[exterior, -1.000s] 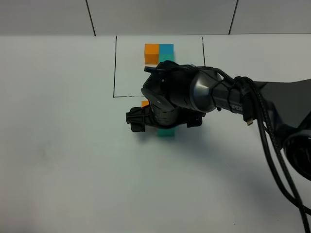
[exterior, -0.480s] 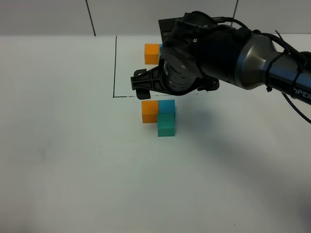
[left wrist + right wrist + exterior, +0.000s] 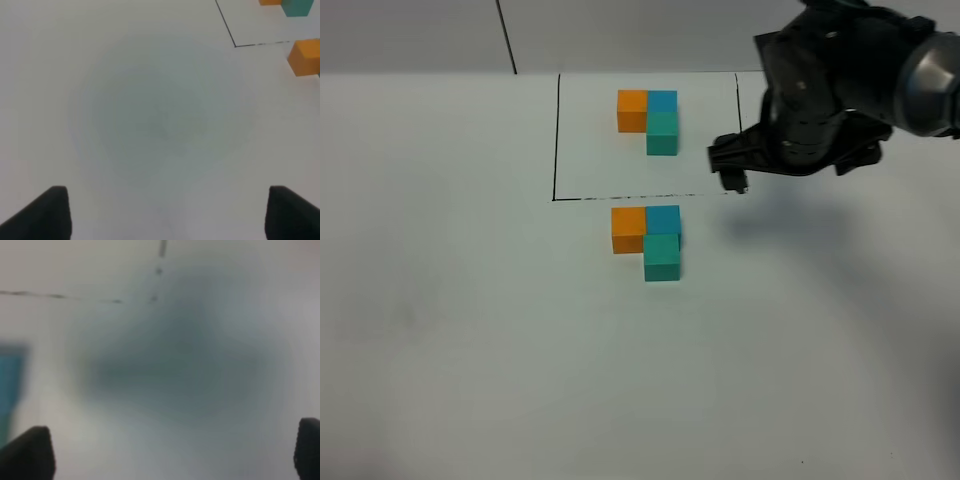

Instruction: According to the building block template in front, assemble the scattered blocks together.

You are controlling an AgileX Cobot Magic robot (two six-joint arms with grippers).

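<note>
From the high view, the building block template [image 3: 649, 120] is seen inside the black frame [image 3: 557, 135]; the scattered blocks [image 3: 649, 240] lie joined in the same L just below it on the worktop [image 3: 470, 330]. The right gripper [image 3: 732, 175] hangs apart, empty.

In both wrist views the jaws are spread wide, nothing held; an orange cube [image 3: 305, 57] is seen from the left wrist.

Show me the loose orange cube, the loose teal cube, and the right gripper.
loose orange cube [image 3: 628, 229], exterior high view, on its top face.
loose teal cube [image 3: 661, 257], exterior high view, on its top face.
right gripper [image 3: 730, 176], exterior high view, between its fingertips.
</note>
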